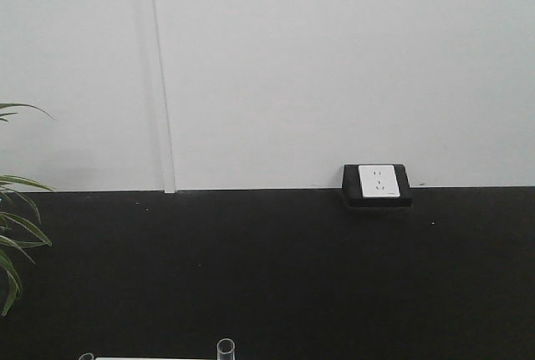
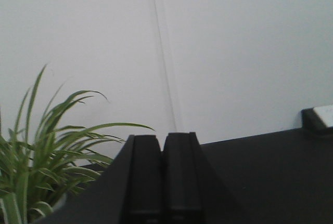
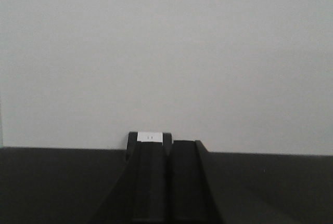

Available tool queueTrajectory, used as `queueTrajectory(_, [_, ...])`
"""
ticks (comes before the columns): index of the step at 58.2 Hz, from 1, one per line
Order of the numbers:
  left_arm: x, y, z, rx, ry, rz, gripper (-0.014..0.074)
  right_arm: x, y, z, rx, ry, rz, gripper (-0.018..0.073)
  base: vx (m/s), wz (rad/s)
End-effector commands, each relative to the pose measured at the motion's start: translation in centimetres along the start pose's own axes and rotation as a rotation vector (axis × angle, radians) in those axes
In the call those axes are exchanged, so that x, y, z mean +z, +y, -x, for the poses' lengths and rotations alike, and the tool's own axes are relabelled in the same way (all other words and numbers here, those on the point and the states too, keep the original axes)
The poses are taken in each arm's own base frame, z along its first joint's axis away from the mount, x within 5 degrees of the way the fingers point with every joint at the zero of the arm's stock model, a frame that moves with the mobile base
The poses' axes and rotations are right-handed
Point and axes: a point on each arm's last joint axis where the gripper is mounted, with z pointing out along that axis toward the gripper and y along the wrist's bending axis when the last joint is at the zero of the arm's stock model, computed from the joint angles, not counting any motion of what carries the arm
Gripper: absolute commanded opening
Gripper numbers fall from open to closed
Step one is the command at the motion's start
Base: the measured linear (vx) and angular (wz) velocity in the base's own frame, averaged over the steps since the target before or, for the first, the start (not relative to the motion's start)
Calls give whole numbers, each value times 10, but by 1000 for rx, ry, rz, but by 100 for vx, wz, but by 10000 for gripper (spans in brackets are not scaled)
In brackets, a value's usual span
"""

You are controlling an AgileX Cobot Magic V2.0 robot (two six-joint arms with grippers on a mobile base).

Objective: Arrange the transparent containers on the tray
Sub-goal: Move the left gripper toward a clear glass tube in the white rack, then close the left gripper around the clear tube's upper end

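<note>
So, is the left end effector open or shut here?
Shut. The left end effector shows both black fingers pressed together, nothing between them.

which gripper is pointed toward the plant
The left gripper: its wrist view shows the green plant at the lower left. The right gripper faces only bare wall and the wall socket.

Front view: the upper half is a plain white wall (image 1: 334, 59), matte and evenly lit. A thin vertical strip (image 1: 160, 84) runs down it at 10 o'clock. The lower half is a black panel (image 1: 267, 276). A white socket (image 1: 377, 182) in a black housing sits at 3 o'clock on the boundary. Green plant leaves (image 1: 12, 235) show at 8–9 o'clock, at the frame edge.
</note>
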Motion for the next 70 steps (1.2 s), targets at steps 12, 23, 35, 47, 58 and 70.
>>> queueTrajectory(12, [53,-2,6,32,111,-16,-3,44,2,3,-10,104,16,-4,0,0])
queueTrajectory(23, [81,-5,-14,-36,253,-23,31,59,3,-6,-11,170,23,22,0,0])
queueTrajectory(35, [105,-8,-34,-30,370,-33,162,64,3,-10,-8,197,25,122,0,0])
queueTrajectory(47, [113,-16,-72,-39,352,-76,372,63,3,-10,-8,204,24,276,0,0])
queueTrajectory(58, [98,-22,-107,-141,310,-108,507,63,3,-11,-8,206,24,396,0,0])
queueTrajectory(70, [91,-29,-120,-94,348,-182,517,63,3,-11,-8,207,24,426,0,0])
